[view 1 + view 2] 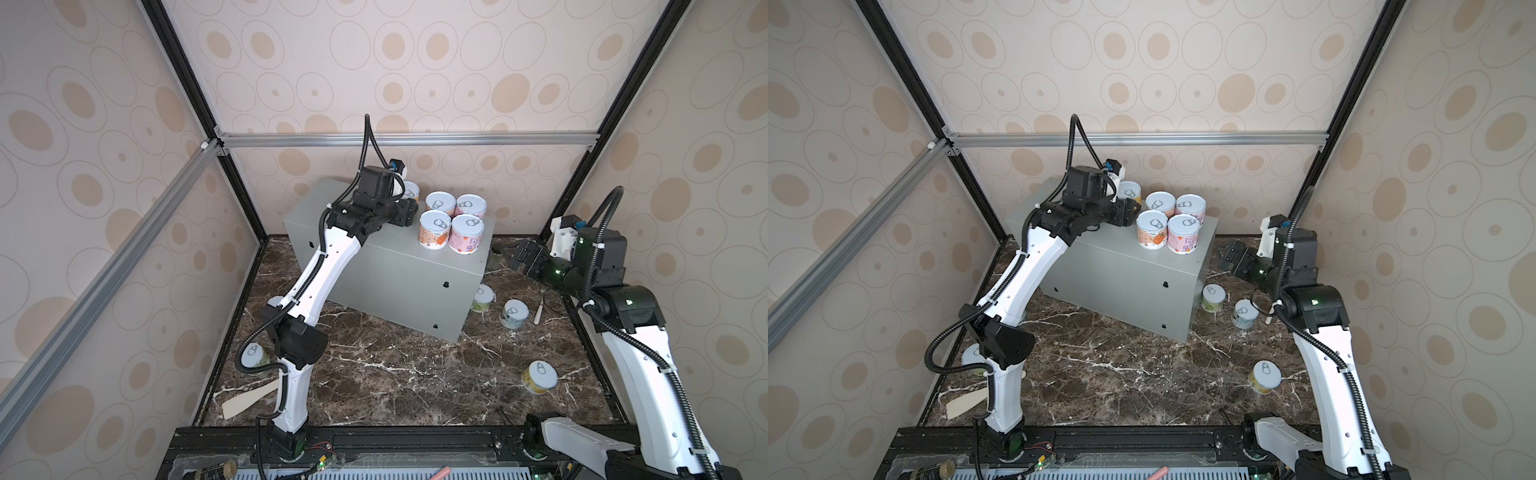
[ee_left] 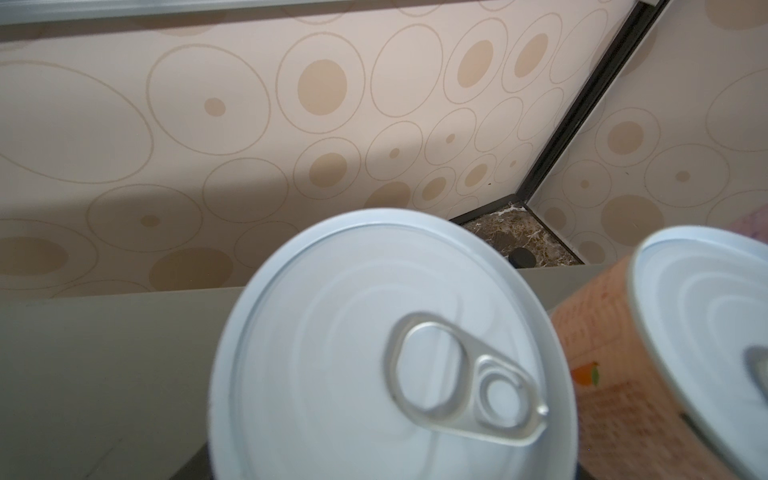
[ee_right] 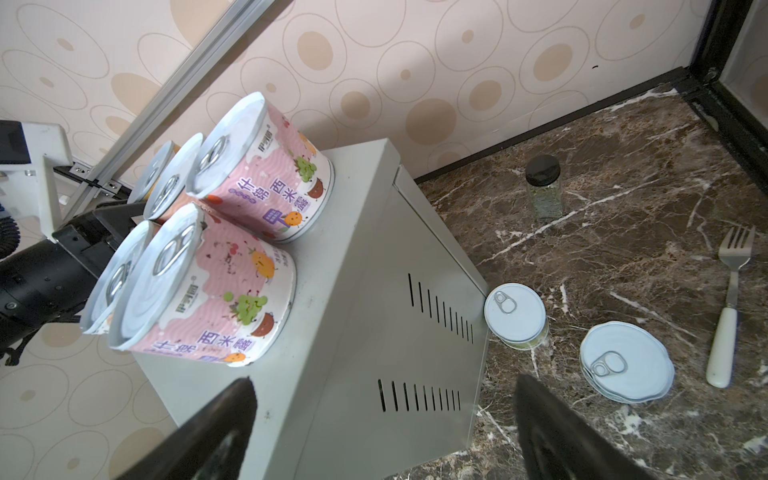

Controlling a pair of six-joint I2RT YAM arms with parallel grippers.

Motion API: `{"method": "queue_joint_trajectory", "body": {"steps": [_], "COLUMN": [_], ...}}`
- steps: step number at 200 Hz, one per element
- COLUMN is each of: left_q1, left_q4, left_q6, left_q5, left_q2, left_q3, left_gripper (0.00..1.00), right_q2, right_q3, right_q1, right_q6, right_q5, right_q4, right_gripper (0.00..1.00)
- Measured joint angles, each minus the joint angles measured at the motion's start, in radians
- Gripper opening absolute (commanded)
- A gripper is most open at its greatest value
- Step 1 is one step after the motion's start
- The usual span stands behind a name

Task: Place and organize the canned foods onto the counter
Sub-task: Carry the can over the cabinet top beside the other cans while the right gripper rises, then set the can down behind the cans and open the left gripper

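Ringed beige wallpaper all round, dark marble surface (image 1: 395,374) below. On top of the grey counter (image 1: 386,266), at its right end: four tins (image 1: 453,224) upright in a tight two-by-two block. Just beside them, a fifth tin (image 1: 410,191), also upright, with the left fingers (image 1: 409,212) at its side. Clamped or merely alongside, cannot tell: only dark bits of the fingers visible past the lid in the left wrist view. Right fingers (image 3: 216,432) spread wide and empty, hovering off the counter's right end.

Down on the marble, not yet placed: a green tin (image 1: 483,297) just beside the counter's corner, a teal tin (image 1: 515,313) near it, a yellow tin (image 1: 539,376) nearer the robot, another tin (image 1: 254,357) by the left arm's base.

Probably fairly heavy for their size, rigid, with smooth paper labels and slick lids. Best taken across the cylinder wall at mid-height and kept upright, never by rim or pull-tab.
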Motion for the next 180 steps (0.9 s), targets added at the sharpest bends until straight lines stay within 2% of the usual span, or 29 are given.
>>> {"method": "queue_joint_trajectory", "body": {"steps": [69,121,158,180], "left_q1": [0.000,0.000,0.000,0.000], "left_q4": [0.001,0.037,0.057,0.080], "left_q6": [0.015,0.021,0.021,0.020], "left_q5": [0.007,0.016,0.024,0.022], "left_q2": [0.000,-0.048,-0.122,-0.197], "left_q3": [0.001,0.001,-0.004,-0.061], "left_gripper": [0.81,0.86,0.87,0.87], "right_q2": [-0.013,-0.024,-0.077,-0.098], "right_q3": [-0.013,-0.013,-0.022,-0.022], "right_q1": [-0.001,0.000,-0.001,0.000], "right_q6": [-0.014,-0.020,-0.021,-0.023], "right_q5": [-0.015,-0.029,-0.054,-0.076], "right_q4": [0.005,0.006,0.007,0.010], "right_gripper": [0.99,0.99,0.98,0.99]}}
